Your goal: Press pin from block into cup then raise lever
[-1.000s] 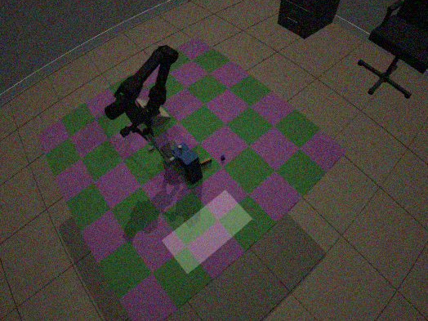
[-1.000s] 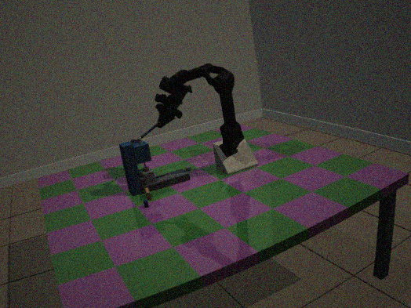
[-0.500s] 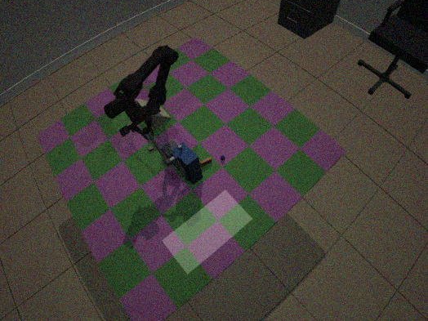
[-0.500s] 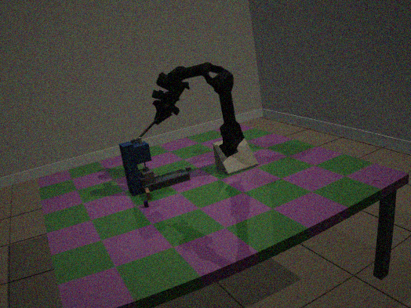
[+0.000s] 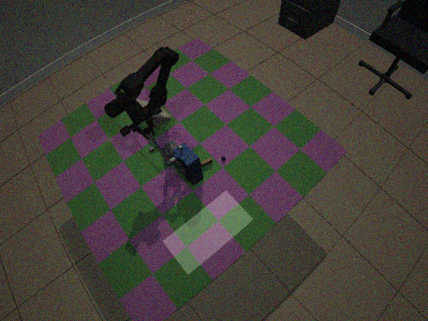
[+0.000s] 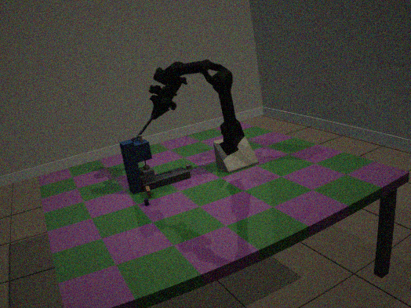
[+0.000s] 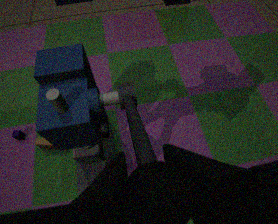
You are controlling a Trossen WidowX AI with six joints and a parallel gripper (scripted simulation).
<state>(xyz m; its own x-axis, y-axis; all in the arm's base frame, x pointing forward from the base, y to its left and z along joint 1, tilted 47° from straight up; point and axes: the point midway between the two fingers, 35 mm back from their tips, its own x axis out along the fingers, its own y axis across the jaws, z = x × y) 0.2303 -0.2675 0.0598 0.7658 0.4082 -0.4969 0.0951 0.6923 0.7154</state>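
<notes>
Blue press: the landmark; the press (image 5: 186, 156) (image 6: 129, 167) (image 7: 65, 115) stands upright on the checked table top (image 5: 251, 125) (image 6: 251, 223) (image 7: 135, 30), in front of the arm.
Gripper: the gripper (image 5: 150, 136) (image 6: 154, 116) (image 7: 144, 155) is above the press and on its arm side; its fingers are closed around the free end of the lever (image 5: 157, 143) (image 6: 145, 127) (image 7: 138, 127).
Lever: it rises steeply from the pale pivot (image 5: 172, 159) (image 7: 109, 97) at the side of the press – I judge that the step in hand is the push back up.
Block: the grey block (image 6: 147, 172) (image 7: 86, 152) seems to sit inside the press opening, under the punch (image 6: 145, 162). Whether the pin has gone out, I cannot tell.
Cup: I cannot make it out.
Rail: the long grey rail (image 6: 169, 176) (image 7: 87, 172) extends from the press toward the arm base.
Small pieces: an orange piece (image 5: 207, 162) (image 6: 147, 191) (image 7: 43, 143) lies just beside the press, and a dark one (image 5: 223, 158) (image 6: 147, 202) (image 7: 19, 134) is farther out.
Good push: follow the lever's arc around the pivot, slowly, without pulling sideways – a straight pull could drag the press or slip off the bar.
Letting go: stop when the lever reaches its top, open gently, then go back along the bar, away from the block.
</notes>
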